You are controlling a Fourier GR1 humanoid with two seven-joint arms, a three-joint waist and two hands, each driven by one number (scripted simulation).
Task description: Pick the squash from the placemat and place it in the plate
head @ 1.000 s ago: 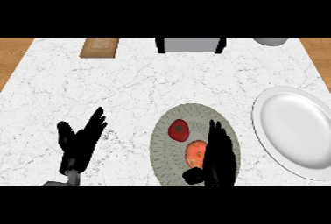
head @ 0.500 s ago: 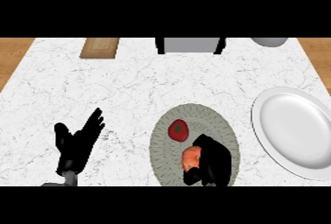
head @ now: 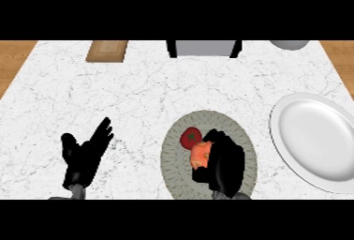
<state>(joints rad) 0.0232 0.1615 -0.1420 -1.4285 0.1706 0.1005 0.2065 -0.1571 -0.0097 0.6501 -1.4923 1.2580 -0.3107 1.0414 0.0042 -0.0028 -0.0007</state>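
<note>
Right hand [head: 223,166] curled round the squash [head: 200,155], low centre of frame, on the placemat [head: 177,140]; I read grasp made, lift and transfer not yet done; plate [head: 314,140] at right holds nothing; left hand [head: 83,157] spread, lower left.

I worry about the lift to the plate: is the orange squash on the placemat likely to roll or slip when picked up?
The squash looks rounded and smooth, so it may well roll if nudged. It appears solid, so probably stiff, not floppy. The right robot hand curls over it, which should limit slipping; the red item beside it might get bumped.
</note>
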